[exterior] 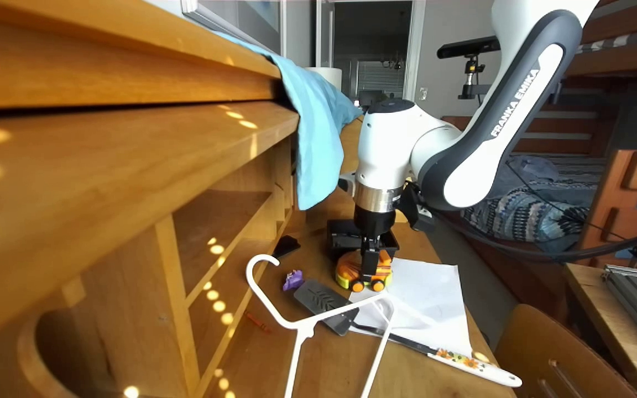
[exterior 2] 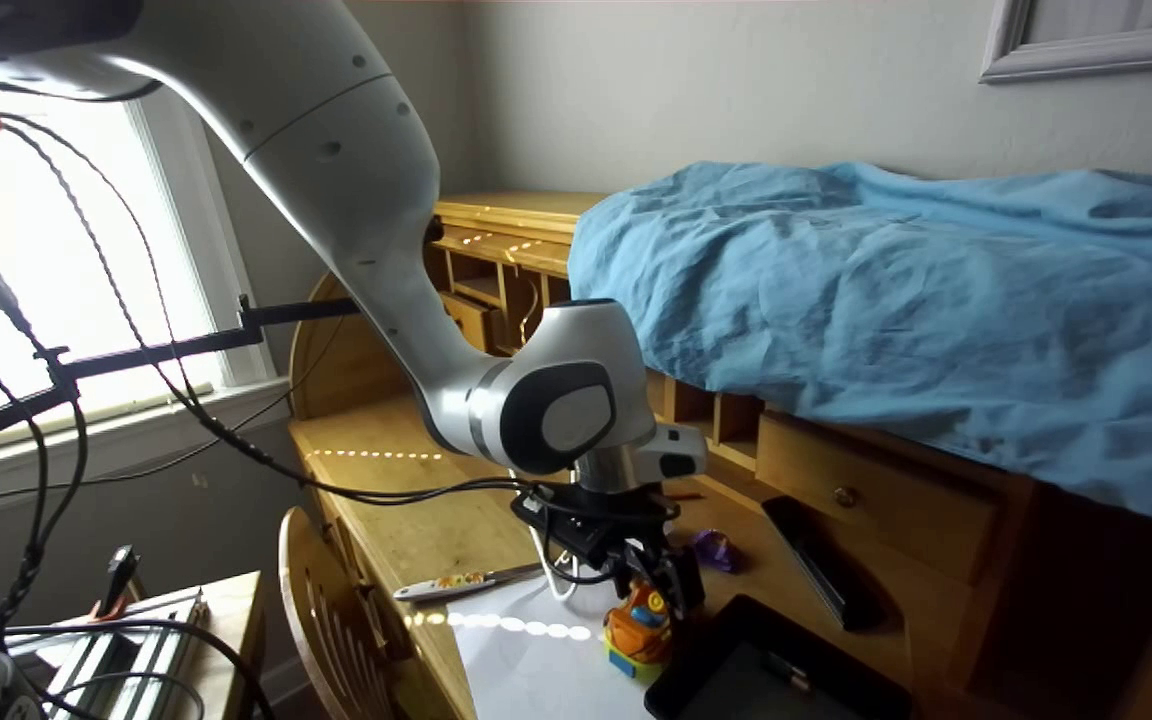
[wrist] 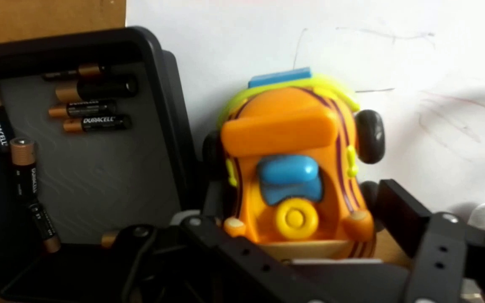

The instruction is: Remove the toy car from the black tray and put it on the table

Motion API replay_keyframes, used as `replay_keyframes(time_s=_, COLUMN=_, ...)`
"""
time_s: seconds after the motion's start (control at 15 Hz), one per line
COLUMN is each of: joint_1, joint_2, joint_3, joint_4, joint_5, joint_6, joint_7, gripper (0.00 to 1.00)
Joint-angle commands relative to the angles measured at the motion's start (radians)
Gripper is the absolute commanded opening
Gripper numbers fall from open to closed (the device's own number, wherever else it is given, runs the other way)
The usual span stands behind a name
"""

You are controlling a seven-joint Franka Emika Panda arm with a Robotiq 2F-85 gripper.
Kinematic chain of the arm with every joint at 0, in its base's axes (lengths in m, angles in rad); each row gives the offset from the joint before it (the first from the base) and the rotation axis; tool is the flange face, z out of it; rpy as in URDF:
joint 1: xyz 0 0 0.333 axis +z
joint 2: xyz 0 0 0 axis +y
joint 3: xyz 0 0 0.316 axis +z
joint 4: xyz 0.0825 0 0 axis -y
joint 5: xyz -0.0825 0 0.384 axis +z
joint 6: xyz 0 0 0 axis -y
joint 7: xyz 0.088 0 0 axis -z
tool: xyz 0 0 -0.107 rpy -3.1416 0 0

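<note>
The orange-and-yellow toy car is outside the black tray, beside its wall and over the white paper. It also shows in an exterior view and the wrist view. I cannot tell whether its wheels bear on the paper. The tray holds several batteries. My gripper is low over the car, one finger on each side. The fingers lie close against the wheels near the steering-wheel end; whether they press on it is unclear. The table is light brown wood.
White paper lies under and beside the car. A spatula with a flowered handle and a white hanger lie near. A purple object and a dark box lie toward the desk shelves.
</note>
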Motion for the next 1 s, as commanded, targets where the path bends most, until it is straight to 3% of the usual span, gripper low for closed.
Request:
replay_keyframes(time_s=0.0, joint_1=0.012, joint_2=-0.044, joint_3=-0.014, joint_4=-0.022, joint_5=0.016, joint_6=-0.077, joint_7=0.015, gripper=1.00)
replay_keyframes(time_s=0.4, joint_1=-0.060, joint_2=-0.185, joint_3=0.014, joint_4=-0.052, joint_5=0.092, joint_6=-0.327, joint_7=-0.016, gripper=1.00)
replay_keyframes(time_s=0.67, joint_1=-0.142, joint_2=-0.269, joint_3=0.077, joint_4=-0.073, joint_5=0.188, joint_6=-0.474, joint_7=-0.253, gripper=1.00)
replay_keyframes(time_s=0.93, joint_1=-0.208, joint_2=-0.326, joint_3=0.099, joint_4=-0.101, joint_5=0.333, joint_6=-0.513, joint_7=-0.427, gripper=1.00)
